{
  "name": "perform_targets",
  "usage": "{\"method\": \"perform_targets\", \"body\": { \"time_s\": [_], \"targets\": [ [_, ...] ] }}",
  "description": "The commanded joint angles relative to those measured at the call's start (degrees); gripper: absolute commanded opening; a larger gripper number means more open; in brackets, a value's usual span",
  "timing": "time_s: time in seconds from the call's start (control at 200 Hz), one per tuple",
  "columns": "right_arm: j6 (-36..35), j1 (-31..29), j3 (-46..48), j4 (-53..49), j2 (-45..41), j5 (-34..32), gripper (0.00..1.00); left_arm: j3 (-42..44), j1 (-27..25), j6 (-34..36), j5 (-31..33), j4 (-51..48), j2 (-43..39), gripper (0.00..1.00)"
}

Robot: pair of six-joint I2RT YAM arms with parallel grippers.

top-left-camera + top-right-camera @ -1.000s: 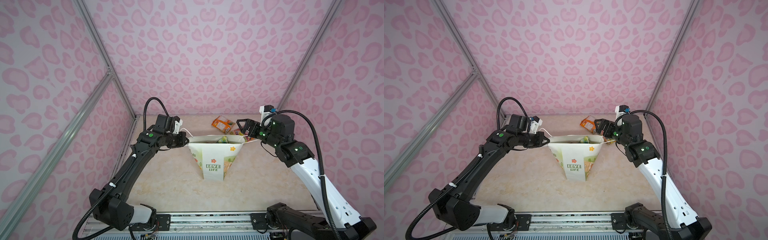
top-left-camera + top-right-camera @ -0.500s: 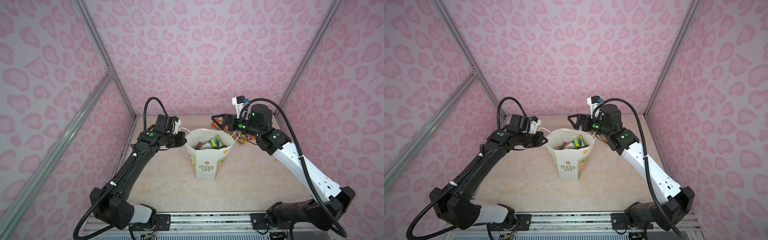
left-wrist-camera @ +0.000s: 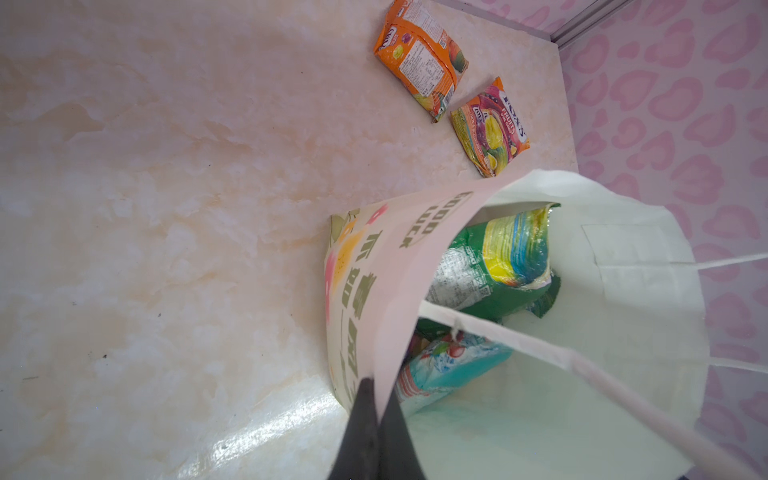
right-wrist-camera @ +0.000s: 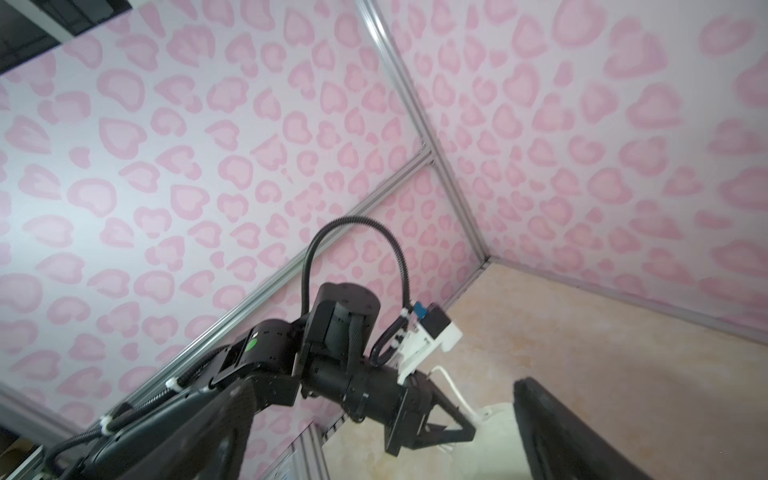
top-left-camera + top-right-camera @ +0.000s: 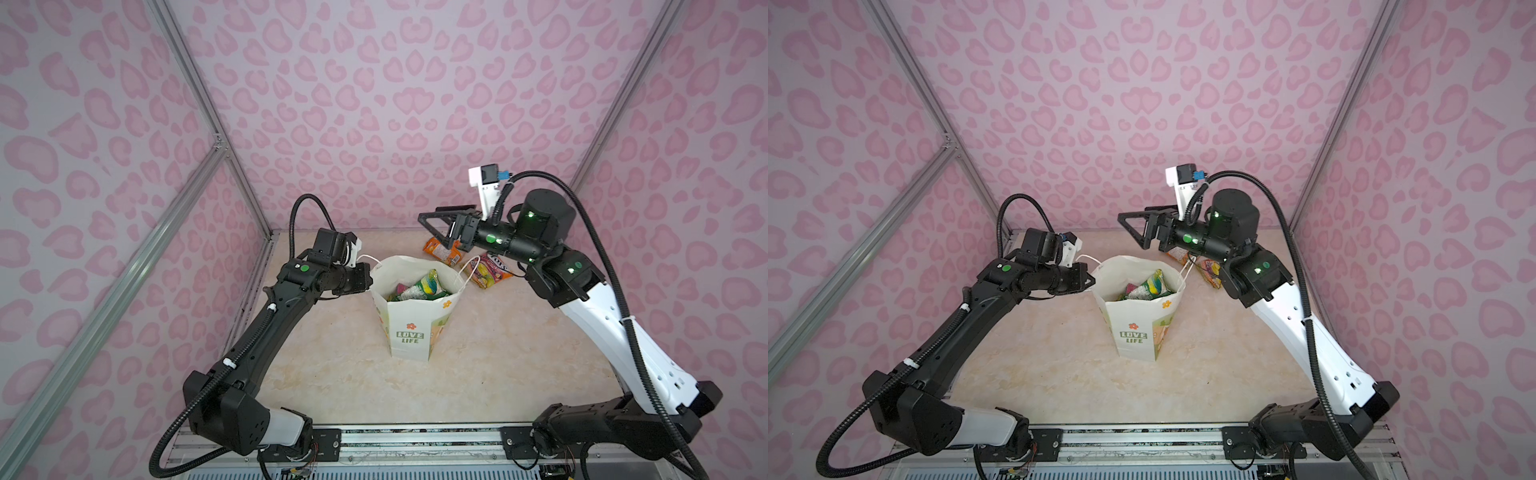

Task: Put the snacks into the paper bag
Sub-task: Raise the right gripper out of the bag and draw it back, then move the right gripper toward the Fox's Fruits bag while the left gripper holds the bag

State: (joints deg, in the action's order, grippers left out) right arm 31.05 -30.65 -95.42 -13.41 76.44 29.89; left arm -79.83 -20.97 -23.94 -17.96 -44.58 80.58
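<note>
The paper bag [image 5: 409, 328] stands upright near the middle of the table [image 5: 519, 365], with its mouth wide. Inside it lie several snacks [image 5: 415, 286]: a green packet [image 3: 494, 266] on top, a teal packet [image 3: 451, 368] lower down, and other wrappers that are mostly hidden.

Two more packets lie flat on the table outside the bag. In both top views an orange packet [image 3: 417, 62] sits at about one o'clock from the bag's mouth. A pink-red packet [image 3: 490, 129] marked "FOX'S" sits at about two o'clock, near the orange one but not touching it. A white cord handle [image 5: 467, 270] hangs off the bag's rim towards the pink-red packet.

The left pincer [image 5: 368, 277] is pressed together on the bag's rim at nine o'clock. The left wrist view shows its dark fingers [image 3: 361, 415] pinching the paper edge.

The right pincer [image 5: 430, 212] is spread wide and empty. It is raised above the table at about twelve o'clock from the bag's mouth, over the orange packet, and touches nothing.
</note>
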Motion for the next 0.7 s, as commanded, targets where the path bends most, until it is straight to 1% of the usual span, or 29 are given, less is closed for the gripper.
{"method": "perform_targets", "body": {
  "time_s": [0.0, 0.065, 0.1, 0.16, 0.235, 0.305, 0.395, 0.405, 0.425, 0.515, 0.615, 0.695],
  "targets": [
    [2.66, 5.52, 4.76, -3.32, -2.72, -7.56, 0.99, -0.25, 0.05, 0.52, 0.38, 0.37, -1.08, 0.06],
    [5.64, 9.89, 9.71, -0.83, -5.62, -7.23, 0.99, -0.32, 0.05, 0.56, 0.20, 0.46, -1.41, 0.08],
    [7.14, 12.10, 14.04, 0.57, -7.16, -6.96, 0.99, -0.32, 0.05, 0.61, 0.12, 0.47, -1.52, 0.09],
    [8.51, 15.12, 17.98, 1.79, -9.47, -7.36, 0.99, -0.40, 0.05, 0.60, -0.19, 0.46, -1.53, 0.13],
    [8.80, 17.82, 20.57, 1.28, -11.32, -7.86, 0.99, -0.41, 0.01, 0.69, -0.46, 0.57, -1.59, 0.17],
    [7.43, 19.19, 20.97, -1.83, -12.29, -10.41, 0.99, -0.41, 0.05, 0.65, -0.67, 0.46, -1.48, 0.22],
    [5.69, 19.96, 21.59, -4.77, -12.99, -13.75, 0.99, -0.66, 0.04, 0.78, -1.06, 0.25, -1.58, 0.35],
    [5.60, 20.05, 21.65, -5.00, -12.99, -13.94, 0.99, -0.67, 0.05, 0.79, -1.04, 0.25, -1.61, 0.39],
    [5.54, 20.27, 21.88, -5.43, -12.99, -14.23, 0.99, -0.68, 0.03, 0.93, -0.99, 0.12, -1.61, 0.45],
    [5.31, 20.63, 23.42, -6.46, -13.10, -15.50, 0.99, -1.17, -0.30, 1.75, 0.22, -0.53, -2.20, 0.63],
    [5.04, 21.07, 25.61, -6.21, -13.34, -16.28, 0.99, -1.71, -1.66, 2.45, 5.24, -0.95, -3.78, 0.77],
    [4.74, 21.72, 26.96, -6.03, -13.51, -16.44, 0.99, -2.45, -2.97, 2.85, 8.69, -1.31, -4.41, 0.83]
  ]
}}
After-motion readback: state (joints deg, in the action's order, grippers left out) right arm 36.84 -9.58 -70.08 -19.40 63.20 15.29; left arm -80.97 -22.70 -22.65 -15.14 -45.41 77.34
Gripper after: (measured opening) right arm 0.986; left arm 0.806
